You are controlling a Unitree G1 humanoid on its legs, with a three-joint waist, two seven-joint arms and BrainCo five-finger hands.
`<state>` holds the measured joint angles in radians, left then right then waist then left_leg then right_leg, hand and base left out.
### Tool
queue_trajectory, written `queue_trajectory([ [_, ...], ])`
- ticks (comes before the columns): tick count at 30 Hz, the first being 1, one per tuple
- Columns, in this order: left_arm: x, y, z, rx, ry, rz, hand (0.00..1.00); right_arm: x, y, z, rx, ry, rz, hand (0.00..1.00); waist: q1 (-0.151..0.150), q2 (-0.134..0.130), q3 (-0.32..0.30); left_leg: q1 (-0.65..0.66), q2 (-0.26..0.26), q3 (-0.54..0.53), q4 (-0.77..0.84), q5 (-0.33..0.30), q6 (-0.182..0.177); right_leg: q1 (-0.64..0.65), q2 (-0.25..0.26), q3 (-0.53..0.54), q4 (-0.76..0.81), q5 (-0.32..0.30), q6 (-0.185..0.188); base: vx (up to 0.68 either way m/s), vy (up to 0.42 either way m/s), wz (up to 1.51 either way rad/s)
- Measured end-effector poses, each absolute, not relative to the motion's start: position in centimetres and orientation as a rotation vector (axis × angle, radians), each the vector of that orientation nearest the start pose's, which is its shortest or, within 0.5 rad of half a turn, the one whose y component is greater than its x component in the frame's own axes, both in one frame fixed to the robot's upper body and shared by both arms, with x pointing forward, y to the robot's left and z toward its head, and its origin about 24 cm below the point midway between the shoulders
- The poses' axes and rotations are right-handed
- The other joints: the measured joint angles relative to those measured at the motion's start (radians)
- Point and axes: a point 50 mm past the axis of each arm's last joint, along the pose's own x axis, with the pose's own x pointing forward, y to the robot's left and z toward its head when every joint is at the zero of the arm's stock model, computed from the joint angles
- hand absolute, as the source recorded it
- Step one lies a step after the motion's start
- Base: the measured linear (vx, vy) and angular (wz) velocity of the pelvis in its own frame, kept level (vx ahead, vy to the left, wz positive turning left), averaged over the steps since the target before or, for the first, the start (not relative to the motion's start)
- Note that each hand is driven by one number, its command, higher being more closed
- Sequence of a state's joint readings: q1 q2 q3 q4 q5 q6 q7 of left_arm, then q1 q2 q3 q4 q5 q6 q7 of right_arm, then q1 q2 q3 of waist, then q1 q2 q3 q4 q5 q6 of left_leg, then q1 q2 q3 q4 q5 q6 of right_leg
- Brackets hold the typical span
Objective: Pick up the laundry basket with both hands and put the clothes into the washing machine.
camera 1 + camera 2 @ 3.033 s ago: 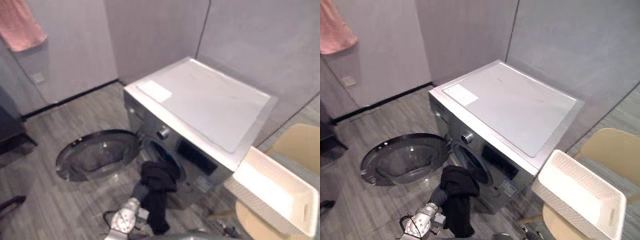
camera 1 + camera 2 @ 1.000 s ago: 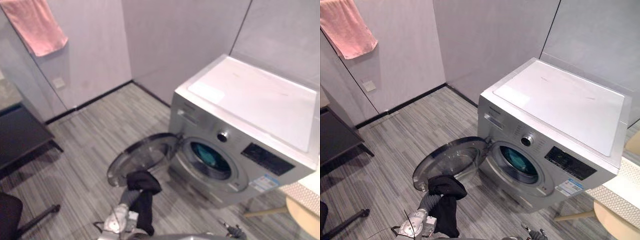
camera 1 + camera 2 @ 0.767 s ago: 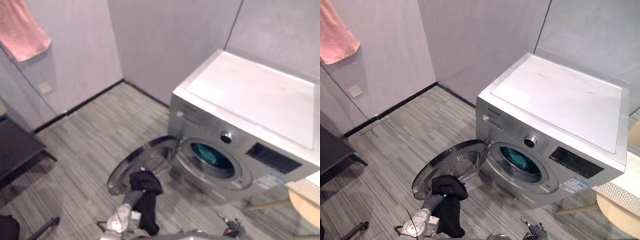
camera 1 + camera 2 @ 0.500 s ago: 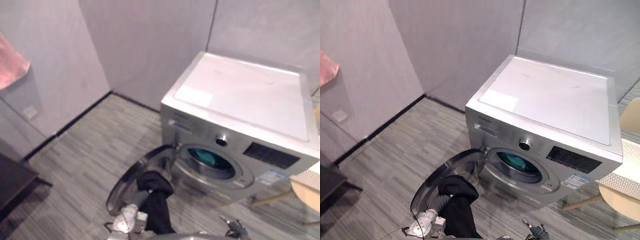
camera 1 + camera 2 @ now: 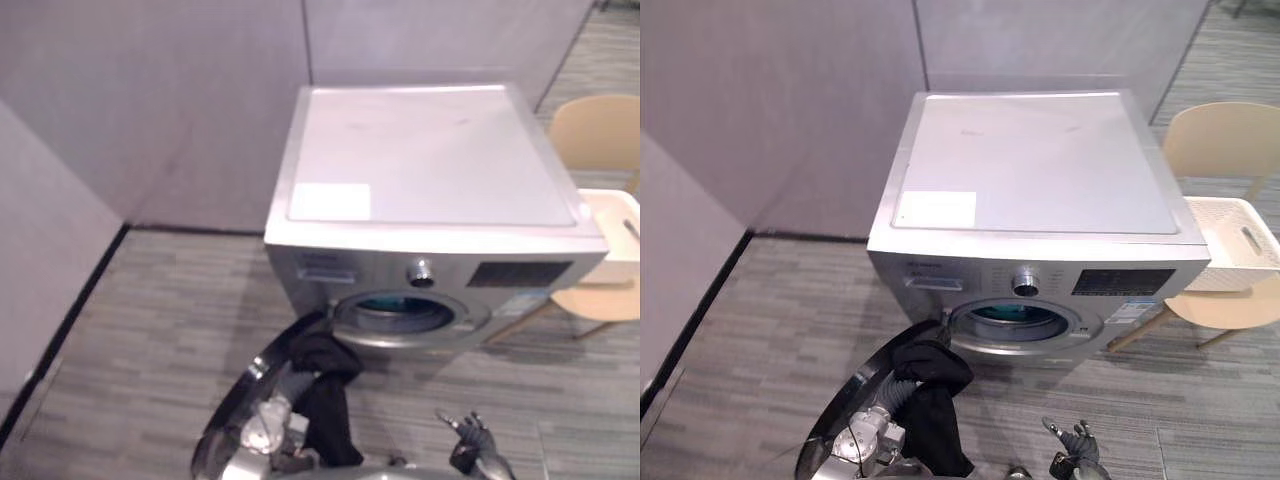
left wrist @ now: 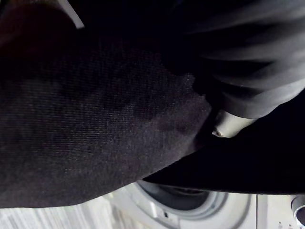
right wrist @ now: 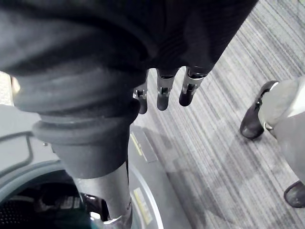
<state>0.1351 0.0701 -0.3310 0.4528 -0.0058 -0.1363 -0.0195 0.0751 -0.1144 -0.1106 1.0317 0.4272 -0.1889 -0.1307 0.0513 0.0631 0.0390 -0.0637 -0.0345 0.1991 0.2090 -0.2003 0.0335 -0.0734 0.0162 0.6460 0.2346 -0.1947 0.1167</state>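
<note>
Teal cloth (image 5: 1012, 316) lies in the washing machine (image 5: 1040, 180); the black garment (image 5: 325, 385) — left of the right hand's (image 5: 1072, 447) spread, empty fingers (image 7: 162, 93) — drapes the left hand (image 6: 252, 90), grip untellable, not yet in.

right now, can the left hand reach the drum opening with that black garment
Probably yes. The door is swung wide open, the drum opening looks unobstructed, and the left hand, with the black garment draped over it, sits just in front of it.
</note>
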Motion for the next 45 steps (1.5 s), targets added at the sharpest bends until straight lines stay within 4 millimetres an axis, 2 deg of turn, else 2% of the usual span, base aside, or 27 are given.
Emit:
queue_trajectory([
  [4,20.4,8.4,-6.5,0.131,0.383,-0.399,1.00,11.2,-22.2,-14.7,0.236,0.871,-0.545,0.00,-0.036,0.009,-0.008,0.001,-0.016,0.001,-0.038,0.004,0.007,0.002,-0.034,-0.048,-0.061,0.006,-0.003,0.07,-0.024,-0.15],
  [7,20.8,7.1,-6.4,0.143,0.374,-0.450,1.00,10.5,-22.6,-14.8,0.236,0.884,-0.571,0.00,-0.042,0.033,-0.024,0.008,0.001,0.005,-0.015,0.007,0.008,0.033,-0.036,-0.058,-0.123,0.060,-0.001,0.11,-0.097,-0.30],
  [8,20.7,7.0,-6.5,0.146,0.377,-0.456,1.00,10.3,-22.6,-14.9,0.237,0.887,-0.573,0.00,-0.040,0.033,-0.024,-0.002,0.005,0.006,0.024,0.007,0.008,0.040,-0.046,-0.062,-0.125,0.072,-0.004,0.08,-0.068,-0.18],
  [9,20.6,6.9,-6.5,0.152,0.376,-0.468,1.00,10.6,-22.5,-14.9,0.248,0.881,-0.577,0.00,-0.040,0.006,-0.008,-0.054,0.000,0.013,0.109,-0.018,-0.001,0.048,-0.068,-0.064,-0.123,0.075,-0.001,0.04,-0.066,-0.18],
  [10,20.3,6.2,-6.7,0.140,0.379,-0.485,1.00,10.6,-22.5,-14.9,0.263,0.878,-0.596,0.00,-0.039,0.006,-0.018,-0.039,-0.013,0.012,-0.074,0.008,-0.011,0.051,-0.080,-0.066,-0.124,0.077,0.002,0.02,-0.057,-0.11],
  [11,20.1,5.7,-6.7,0.133,0.379,-0.498,1.00,10.3,-23.0,-14.8,0.262,0.874,-0.614,0.00,-0.047,0.029,-0.022,-0.031,0.002,0.009,-0.173,0.108,-0.043,0.049,-0.064,-0.085,-0.121,0.077,0.003,0.04,-0.053,-0.23],
  [12,19.7,5.3,-7.0,0.133,0.396,-0.514,1.00,10.2,-23.5,-14.7,0.261,0.872,-0.634,0.00,-0.050,0.038,-0.026,-0.011,0.010,0.029,-0.207,0.145,0.006,0.037,-0.049,-0.125,-0.095,0.070,0.012,0.07,-0.053,-0.22],
  [14,19.6,5.5,-7.4,0.142,0.415,-0.513,1.00,10.1,-23.0,-14.9,0.278,0.874,-0.632,0.00,-0.050,0.048,-0.028,-0.002,0.028,0.054,-0.211,0.144,0.006,-0.026,-0.017,-0.225,0.035,0.060,0.027,0.08,-0.081,-0.32],
  [16,19.7,6.2,-7.5,0.167,0.420,-0.509,1.00,10.0,-22.5,-15.0,0.318,0.874,-0.657,0.00,-0.066,0.042,0.023,0.068,0.057,0.074,-0.215,0.139,0.016,-0.097,0.000,-0.369,0.255,0.031,0.042,0.05,-0.109,-0.30],
  [17,19.8,6.4,-7.6,0.174,0.422,-0.505,1.00,9.9,-22.6,-15.0,0.315,0.877,-0.659,0.00,-0.065,0.041,0.027,0.077,0.061,0.079,-0.212,0.136,0.019,-0.124,-0.026,-0.426,0.298,0.008,0.018,0.02,-0.047,-0.28],
  [18,19.9,6.7,-7.6,0.177,0.421,-0.495,1.00,10.0,-23.1,-14.9,0.303,0.870,-0.666,0.00,-0.065,0.051,0.029,0.078,0.076,0.086,-0.199,0.120,0.015,-0.175,-0.104,-0.540,0.342,-0.028,-0.022,0.01,0.019,-0.26],
  [19,20.5,7.2,-7.3,0.182,0.411,-0.469,1.00,10.0,-23.5,-14.8,0.305,0.861,-0.692,0.00,-0.064,0.052,0.048,0.098,0.083,0.093,-0.198,0.116,0.009,-0.192,-0.183,-0.597,0.324,-0.031,-0.030,0.02,0.021,-0.23],
  [21,20.6,8.3,-7.4,0.179,0.418,-0.418,1.00,9.3,-23.7,-14.9,0.299,0.876,-0.723,0.00,-0.062,0.036,0.057,0.131,0.091,0.110,-0.191,0.103,-0.012,-0.190,-0.245,-0.561,0.236,-0.018,-0.021,0.02,-0.092,-0.21],
  [22,20.7,9.4,-7.6,0.173,0.428,-0.364,1.00,9.1,-23.7,-14.9,0.301,0.879,-0.728,0.00,-0.063,0.016,0.052,0.145,0.096,0.124,-0.177,0.085,-0.041,-0.174,-0.269,-0.504,0.153,0.021,0.001,0.03,-0.217,-0.13],
  [24,20.5,10.2,-7.8,0.176,0.440,-0.342,1.00,8.6,-23.5,-15.1,0.305,0.891,-0.729,0.00,-0.060,-0.015,0.042,0.147,0.100,0.126,-0.158,0.073,-0.069,-0.171,-0.271,-0.483,0.110,0.075,0.033,0.03,-0.227,-0.06],
  [25,20.3,10.9,-8.0,0.194,0.450,-0.332,1.00,7.9,-22.9,-15.4,0.315,0.919,-0.728,0.00,-0.047,-0.069,0.029,0.145,0.093,0.125,-0.151,0.063,-0.103,-0.164,-0.267,-0.480,0.075,0.160,0.041,0.03,-0.436,-0.22],
  [26,20.0,11.2,-8.2,0.190,0.463,-0.314,1.00,7.2,-22.8,-15.6,0.314,0.944,-0.732,0.00,-0.030,-0.099,0.014,0.134,0.103,0.124,-0.135,0.048,-0.136,-0.157,-0.266,-0.504,0.044,0.084,0.084,0.04,-0.482,-0.26],
  [27,19.9,10.7,-8.4,0.157,0.475,-0.296,1.00,7.6,-23.6,-15.3,0.295,0.927,-0.733,0.00,-0.036,-0.061,0.014,0.111,0.150,0.119,-0.111,0.045,-0.153,-0.158,-0.228,-0.517,0.032,0.095,0.062,0.07,-0.536,-0.13],
  [29,19.9,9.2,-8.2,0.112,0.469,-0.304,1.00,7.5,-24.7,-15.0,0.271,0.917,-0.747,0.00,-0.037,-0.020,0.014,0.099,0.219,0.100,-0.104,0.059,-0.187,-0.168,-0.157,-0.540,0.038,0.090,0.030,0.14,-0.399,-0.03],
  [30,19.9,8.5,-8.1,0.091,0.464,-0.310,1.00,7.5,-25.2,-14.9,0.261,0.911,-0.753,0.00,-0.038,-0.014,0.017,0.113,0.249,0.098,-0.112,0.074,-0.211,-0.183,-0.123,-0.545,0.089,0.065,0.002,0.12,-0.350,-0.13],
  [32,20.0,8.3,-7.9,0.085,0.455,-0.319,1.00,7.7,-25.4,-14.7,0.254,0.898,-0.749,0.00,-0.043,-0.017,0.021,0.127,0.271,0.092,-0.112,0.083,-0.225,-0.199,-0.099,-0.559,0.166,0.021,-0.020,0.02,-0.285,-0.03],
  [33,20.2,8.3,-7.7,0.085,0.447,-0.328,1.00,8.0,-25.5,-14.6,0.253,0.880,-0.745,0.00,-0.051,-0.033,0.031,0.131,0.276,0.087,-0.109,0.085,-0.228,-0.216,-0.095,-0.563,0.225,-0.014,-0.030,-0.02,-0.304,0.22],
  [38,20.7,8.3,-7.4,0.092,0.430,-0.338,1.00,8.0,-25.5,-14.5,0.255,0.865,-0.735,0.00,-0.082,-0.034,0.078,0.114,0.256,0.032,-0.099,0.085,-0.230,-0.249,-0.127,-0.602,0.347,-0.088,-0.038,-0.07,-0.134,0.39],
  [39,20.6,8.4,-7.5,0.096,0.432,-0.340,1.00,7.5,-25.4,-14.6,0.257,0.877,-0.736,0.00,-0.084,-0.049,0.093,0.113,0.237,0.011,-0.093,0.083,-0.230,-0.247,-0.151,-0.610,0.372,-0.105,-0.032,-0.08,-0.037,0.54],
  [41,20.7,8.4,-7.2,0.097,0.417,-0.354,1.00,7.4,-25.5,-14.6,0.249,0.882,-0.732,0.00,-0.083,-0.049,0.104,0.091,0.204,-0.018,-0.072,0.066,-0.232,-0.253,-0.191,-0.610,0.397,-0.124,-0.016,-0.09,0.021,0.41],
  [44,21.3,8.3,-6.3,0.107,0.372,-0.368,1.00,8.7,-25.2,-14.3,0.245,0.851,-0.700,0.00,-0.087,-0.050,0.129,0.017,0.191,-0.034,0.003,0.045,-0.228,-0.289,-0.209,-0.605,0.397,-0.106,-0.009,-0.07,0.063,0.10],
  [45,21.9,8.3,-5.9,0.126,0.351,-0.373,1.00,10.2,-25.1,-13.9,0.250,0.813,-0.679,0.00,-0.089,-0.057,0.160,-0.026,0.189,-0.031,0.060,0.030,-0.217,-0.316,-0.210,-0.590,0.407,-0.097,-0.004,-0.10,0.070,-0.18],
])
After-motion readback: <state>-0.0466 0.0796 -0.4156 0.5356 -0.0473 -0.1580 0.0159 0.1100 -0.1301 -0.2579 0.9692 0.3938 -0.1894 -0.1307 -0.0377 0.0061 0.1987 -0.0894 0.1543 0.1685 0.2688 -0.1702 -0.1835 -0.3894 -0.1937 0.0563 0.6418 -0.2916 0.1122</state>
